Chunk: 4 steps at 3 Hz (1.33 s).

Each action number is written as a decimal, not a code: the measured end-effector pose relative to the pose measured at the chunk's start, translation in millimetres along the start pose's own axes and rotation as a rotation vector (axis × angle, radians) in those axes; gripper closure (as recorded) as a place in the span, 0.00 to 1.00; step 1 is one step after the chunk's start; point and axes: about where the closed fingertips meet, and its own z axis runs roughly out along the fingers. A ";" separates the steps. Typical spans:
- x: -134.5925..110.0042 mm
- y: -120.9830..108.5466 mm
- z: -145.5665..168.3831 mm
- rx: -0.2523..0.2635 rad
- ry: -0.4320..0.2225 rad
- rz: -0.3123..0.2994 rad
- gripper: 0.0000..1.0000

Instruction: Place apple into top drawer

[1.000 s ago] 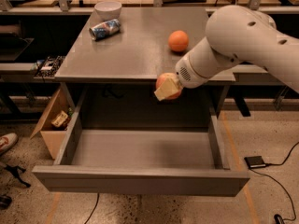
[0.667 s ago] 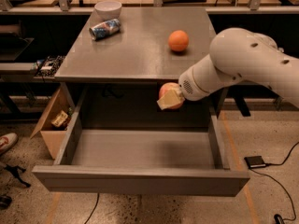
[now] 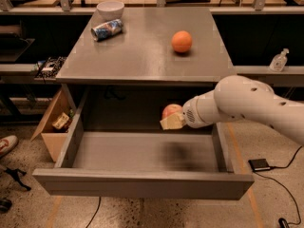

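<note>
The apple (image 3: 171,110), red-pink with a paler patch, is hanging in the gripper (image 3: 172,121) over the right rear part of the top drawer (image 3: 142,185), just below the front edge of the desk (image 3: 142,61). The gripper's tan fingers (image 3: 174,123) are clasping the fruit from its lower side, holding it above the drawer's grey floor, where a soft dark shadow is falling beneath it. The robot's white arm (image 3: 247,103) is reaching in from the right, crossing above the drawer's right wall. The drawer is standing pulled well out toward the camera, its plain front panel running nearly the width of the cabinet. On the desk above, an orange (image 3: 182,41) is sitting right of centre, well apart from a blue-and-white can (image 3: 107,29) that is lying on its side near the far left corner. A pale bowl (image 3: 110,7) is resting just behind the can. To the left of the cabinet, an open cardboard box (image 3: 51,127) is leaning against the side, with packets showing inside it. A clear pump bottle (image 3: 279,61) is standing on a low shelf at the right, and a small black device (image 3: 260,164) with a cable is lying on the speckled floor beside the drawer's right front corner.
</note>
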 end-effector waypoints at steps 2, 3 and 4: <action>20.8 9.2 67.5 -0.059 -0.043 0.010 1.00; 20.6 17.1 93.6 -0.077 -0.053 0.002 1.00; 19.6 21.4 108.4 -0.086 -0.062 -0.002 1.00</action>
